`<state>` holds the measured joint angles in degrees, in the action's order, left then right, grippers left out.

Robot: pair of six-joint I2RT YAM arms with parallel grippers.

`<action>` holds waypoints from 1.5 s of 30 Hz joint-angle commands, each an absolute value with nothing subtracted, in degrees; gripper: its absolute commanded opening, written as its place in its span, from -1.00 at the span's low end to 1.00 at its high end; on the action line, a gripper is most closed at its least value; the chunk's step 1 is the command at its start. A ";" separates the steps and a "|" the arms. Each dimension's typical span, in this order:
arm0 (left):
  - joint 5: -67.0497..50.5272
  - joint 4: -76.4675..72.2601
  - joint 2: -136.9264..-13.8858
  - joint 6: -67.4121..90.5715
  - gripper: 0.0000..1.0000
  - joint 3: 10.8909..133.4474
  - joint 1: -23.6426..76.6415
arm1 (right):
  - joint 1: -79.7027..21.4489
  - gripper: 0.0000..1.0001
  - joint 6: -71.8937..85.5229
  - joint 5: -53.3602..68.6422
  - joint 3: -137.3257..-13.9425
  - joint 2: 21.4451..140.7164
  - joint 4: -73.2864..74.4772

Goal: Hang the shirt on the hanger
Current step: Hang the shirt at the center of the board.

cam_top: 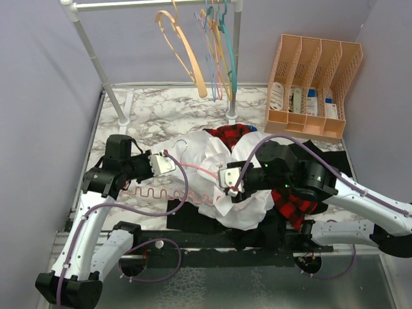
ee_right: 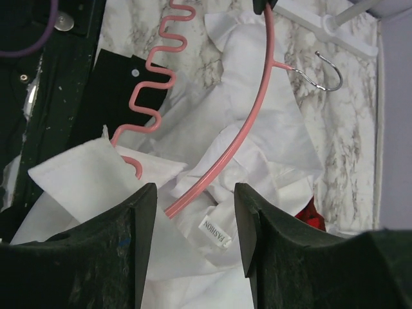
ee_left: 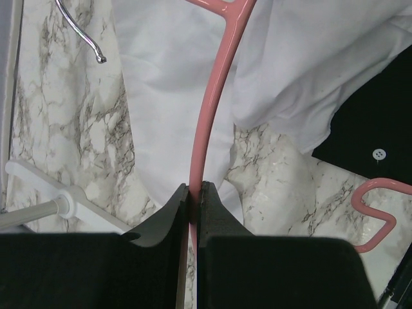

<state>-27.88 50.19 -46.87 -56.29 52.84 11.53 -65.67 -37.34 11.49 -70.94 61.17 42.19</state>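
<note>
The white shirt (cam_top: 222, 158) lies crumpled on the marble table between the arms. The pink hanger (cam_top: 161, 193) lies across its left side, one end tucked among the shirt's folds. My left gripper (cam_top: 168, 162) is shut on the hanger's smooth arm (ee_left: 209, 109), near the metal hook (ee_left: 84, 29). My right gripper (cam_top: 225, 179) is open and empty, just above the shirt's collar (ee_right: 257, 84), with its jaws on either side of the hanger's end (ee_right: 193, 193) and a "FASHION" label (ee_right: 215, 233). The wavy arm (ee_right: 154, 84) runs off toward the black garment.
A red-and-black plaid shirt (cam_top: 296, 203) and a black garment (cam_top: 193, 222) lie under and beside the white shirt. A white rack (cam_top: 96, 61) at the back holds a peach-orange hanger (cam_top: 183, 45) and a teal one (cam_top: 226, 38). A peach file organizer (cam_top: 315, 87) stands back right.
</note>
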 commanded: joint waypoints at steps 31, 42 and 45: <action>-30.94 51.45 -47.03 -61.97 -1.00 52.94 13.57 | -66.08 0.32 -40.98 23.26 -81.50 73.86 60.99; -29.98 51.42 -47.15 -63.42 -1.00 53.18 14.22 | -66.06 0.09 -35.27 20.47 -81.12 72.13 64.70; -29.82 51.41 -47.11 -63.83 -1.00 53.36 14.35 | -66.03 -0.03 -33.21 19.63 -79.68 70.19 64.88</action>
